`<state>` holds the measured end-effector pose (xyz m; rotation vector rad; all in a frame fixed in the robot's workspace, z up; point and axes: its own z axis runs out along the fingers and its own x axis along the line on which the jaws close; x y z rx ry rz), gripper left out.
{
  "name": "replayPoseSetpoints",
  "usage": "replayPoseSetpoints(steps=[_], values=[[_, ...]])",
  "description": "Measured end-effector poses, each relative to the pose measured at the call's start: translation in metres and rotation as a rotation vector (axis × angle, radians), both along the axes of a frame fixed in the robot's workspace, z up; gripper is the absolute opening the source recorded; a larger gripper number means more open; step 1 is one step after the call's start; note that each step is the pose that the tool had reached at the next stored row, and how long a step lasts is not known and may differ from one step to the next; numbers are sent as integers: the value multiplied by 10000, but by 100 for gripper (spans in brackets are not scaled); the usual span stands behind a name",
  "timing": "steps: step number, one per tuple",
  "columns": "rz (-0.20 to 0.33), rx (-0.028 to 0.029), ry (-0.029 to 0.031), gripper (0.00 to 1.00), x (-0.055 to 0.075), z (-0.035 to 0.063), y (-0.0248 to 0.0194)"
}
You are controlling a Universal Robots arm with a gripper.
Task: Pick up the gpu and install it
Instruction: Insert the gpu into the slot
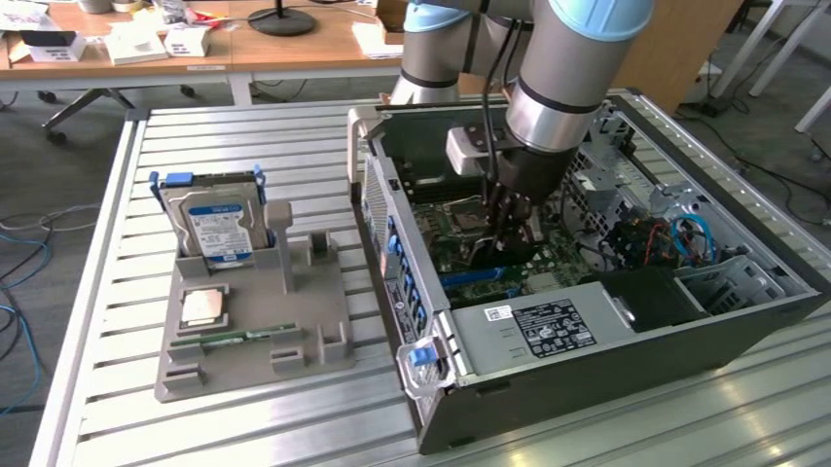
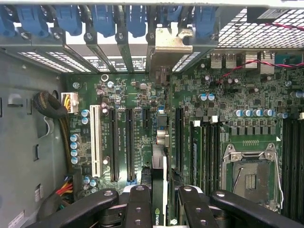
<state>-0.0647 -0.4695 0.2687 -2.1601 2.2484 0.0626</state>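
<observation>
Jaws clamped on gpu point(image 2: 159, 180), 2 faces; I'm holding it edge-on over motherboard point(image 2: 190, 95), bracket point(image 2: 168, 42) beyond jaws. Looks light, stiff, fragile: grip flats, not components.

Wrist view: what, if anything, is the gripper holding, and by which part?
The gripper holds the gpu by its flat faces, well away from its silver bracket.

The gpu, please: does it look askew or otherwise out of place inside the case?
Nothing stands out: the gpu is held edge-on in the hand, parallel to the motherboard slots.
</observation>
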Motion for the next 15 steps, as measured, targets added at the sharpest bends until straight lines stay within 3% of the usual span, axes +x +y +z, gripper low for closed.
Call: replayPoseSetpoints(steps=[15], values=[[10,-3,-26,27,-21,-54,0]])
